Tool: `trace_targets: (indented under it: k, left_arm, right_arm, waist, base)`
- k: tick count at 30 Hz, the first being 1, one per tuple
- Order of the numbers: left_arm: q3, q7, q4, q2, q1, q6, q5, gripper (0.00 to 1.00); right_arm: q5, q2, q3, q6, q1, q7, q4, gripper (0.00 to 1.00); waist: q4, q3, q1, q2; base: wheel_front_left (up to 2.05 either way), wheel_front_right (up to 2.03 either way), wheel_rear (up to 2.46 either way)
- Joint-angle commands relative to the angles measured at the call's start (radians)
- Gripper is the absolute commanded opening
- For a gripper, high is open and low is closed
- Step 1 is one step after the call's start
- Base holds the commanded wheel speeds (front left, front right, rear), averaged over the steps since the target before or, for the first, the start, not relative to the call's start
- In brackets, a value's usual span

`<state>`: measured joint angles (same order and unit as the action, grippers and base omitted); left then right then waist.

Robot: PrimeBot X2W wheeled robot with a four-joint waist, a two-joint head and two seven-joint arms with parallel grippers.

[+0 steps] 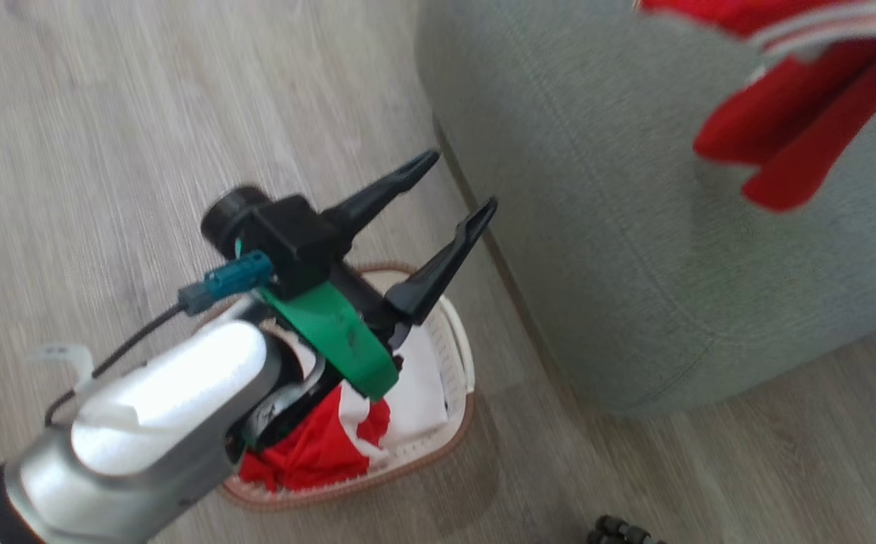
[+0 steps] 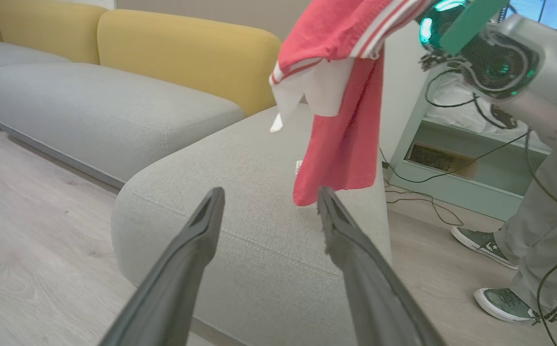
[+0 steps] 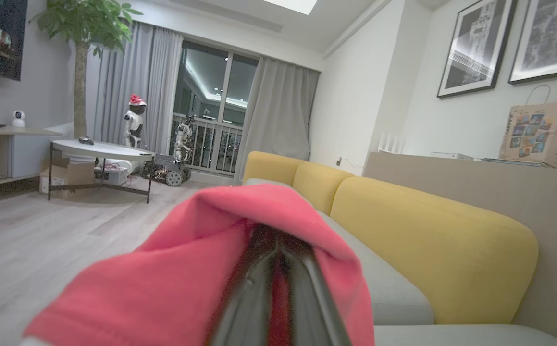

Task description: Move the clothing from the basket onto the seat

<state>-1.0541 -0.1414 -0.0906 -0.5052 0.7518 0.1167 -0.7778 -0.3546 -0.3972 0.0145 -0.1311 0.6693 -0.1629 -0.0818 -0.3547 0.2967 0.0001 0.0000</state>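
A red garment (image 1: 793,128) with white stripes hangs above the grey-green seat (image 1: 596,189). My right gripper (image 3: 276,242) is shut on it, and the cloth (image 3: 187,288) drapes over the fingertips. In the left wrist view the same garment (image 2: 340,144) dangles over the seat (image 2: 240,192) from my right arm's wrist (image 2: 494,57). My left gripper (image 1: 460,183) is open and holds nothing. It hovers above the cream basket (image 1: 462,355), which stands on the floor against the seat's corner. More red clothing (image 1: 317,446) lies in the basket beside a white liner (image 1: 422,385), partly hidden by my forearm.
Yellow backrests (image 2: 187,53) line the far side of the sofa, and another grey cushion (image 2: 91,105) lies to the left. A person's feet (image 2: 485,242) stand on the wood floor beside a pale green shelf unit (image 2: 475,168) with loose cables. A round white table (image 3: 100,149) stands far off.
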Motion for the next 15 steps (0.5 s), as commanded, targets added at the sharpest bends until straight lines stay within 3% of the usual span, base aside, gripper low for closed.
trace_targets:
  k: [1, 9, 15]
  left_arm:
    - [0.049, 0.003, -0.034, -0.03, 0.059, -0.005, 0.011, 1.0]
    - [0.038, 0.035, -0.055, -0.012, 0.136, -0.028, 0.039, 1.0]
    - [0.036, 0.051, -0.06, -0.007, 0.184, -0.046, 0.053, 1.0]
  right_arm:
    - [-0.004, -0.03, -0.004, 0.0, 0.037, 0.01, 0.018, 0.0]
    - [0.02, -0.078, -0.126, 0.0, 0.163, 0.017, -0.122, 0.0]
    - [0.05, -0.102, -0.138, 0.0, 0.218, 0.061, -0.241, 0.0]
  waist:
    - [0.02, 0.049, -0.0001, 0.0]
    - [0.047, 0.176, -0.0001, 0.0]
    - [0.078, 0.264, -0.0001, 0.0]
  base:
    - [0.0, 0.0, 0.0]
    - [0.0, 0.0, 0.0]
    - [0.0, 0.0, 0.0]
